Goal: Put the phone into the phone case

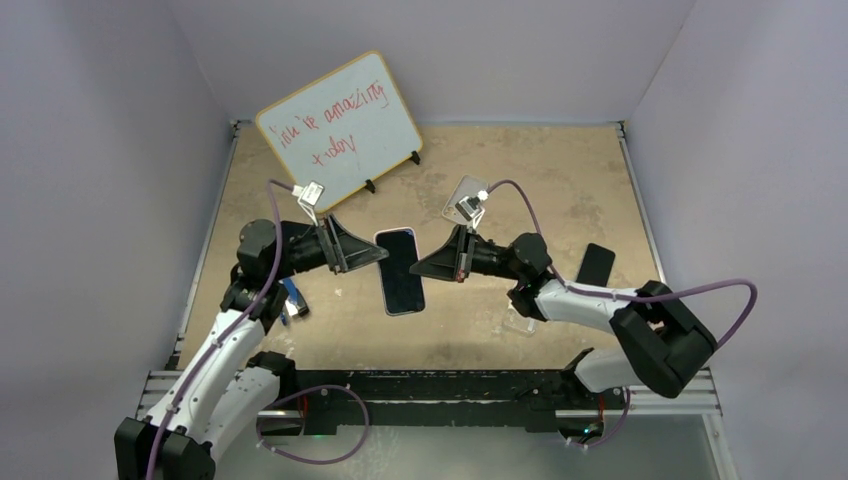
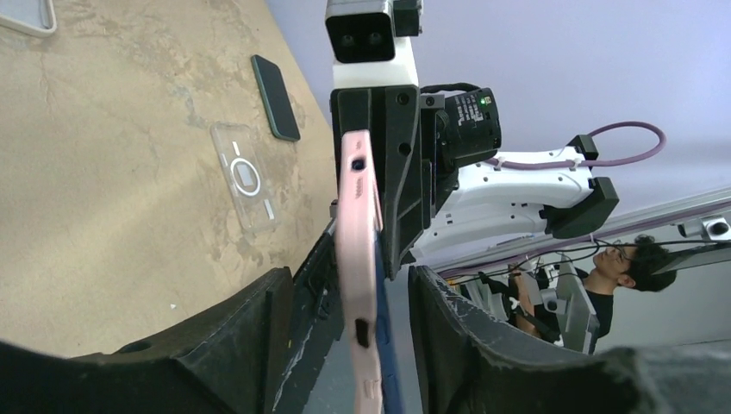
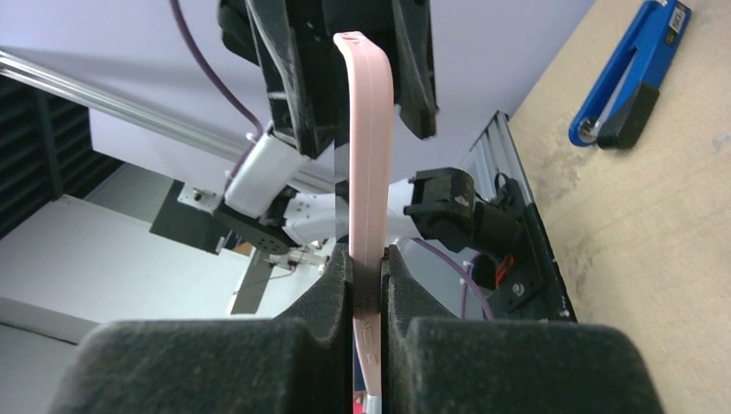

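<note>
Pink phone case (image 3: 366, 172), with the phone (image 1: 400, 272) against it, hangs above mid-table (image 1: 520, 180), clamped edgewise by the right gripper (image 3: 368, 266). The left gripper (image 2: 353, 281) straddles it, jaws apart.

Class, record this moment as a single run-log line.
left gripper: open, astride phone | right gripper: shut on phone | phone: in pink case, held above table | clear case: flat on table

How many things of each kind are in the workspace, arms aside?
Phones: 2 (held phone, dark phone on the table)
Cases: 3 (pink case, clear case, pale case cut off at the edge)
Whiteboard: 1
Blue tool: 1
Total: 7
</note>
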Tool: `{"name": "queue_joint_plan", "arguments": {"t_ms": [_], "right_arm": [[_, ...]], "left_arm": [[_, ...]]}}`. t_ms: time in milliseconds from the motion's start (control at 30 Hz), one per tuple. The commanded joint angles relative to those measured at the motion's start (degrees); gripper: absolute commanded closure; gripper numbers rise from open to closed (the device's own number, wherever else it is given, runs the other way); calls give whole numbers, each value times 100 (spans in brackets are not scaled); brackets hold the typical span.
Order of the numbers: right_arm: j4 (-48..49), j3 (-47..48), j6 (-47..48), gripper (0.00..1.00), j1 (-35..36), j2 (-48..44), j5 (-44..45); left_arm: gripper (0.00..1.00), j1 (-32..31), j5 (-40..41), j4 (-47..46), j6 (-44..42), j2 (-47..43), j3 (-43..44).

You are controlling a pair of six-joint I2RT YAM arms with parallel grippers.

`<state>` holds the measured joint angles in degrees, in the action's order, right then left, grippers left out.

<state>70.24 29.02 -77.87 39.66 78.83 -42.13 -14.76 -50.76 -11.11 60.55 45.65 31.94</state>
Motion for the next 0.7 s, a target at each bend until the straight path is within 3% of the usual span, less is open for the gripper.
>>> {"name": "queue_joint_plan", "arguments": {"t_ms": [0, 167, 400, 633, 667], "right_arm": [[1331, 260, -622, 100, 7, 64, 602], [2014, 247, -1020, 100, 11, 353, 897], [1933, 148, -1027, 100, 8, 518, 1113], [1696, 113, -890, 99, 9, 573, 1109], [1625, 128, -836, 95, 14, 573, 1079]], "left_arm": [[45, -9, -183, -239, 141, -174, -248], [45, -9, -287, -1176, 936, -491, -852], [53, -48, -366, -1241, 1124, -383, -936], [98, -54, -289, -524, 618, -311, -752], [100, -53, -273, -305, 495, -290, -718]]}}
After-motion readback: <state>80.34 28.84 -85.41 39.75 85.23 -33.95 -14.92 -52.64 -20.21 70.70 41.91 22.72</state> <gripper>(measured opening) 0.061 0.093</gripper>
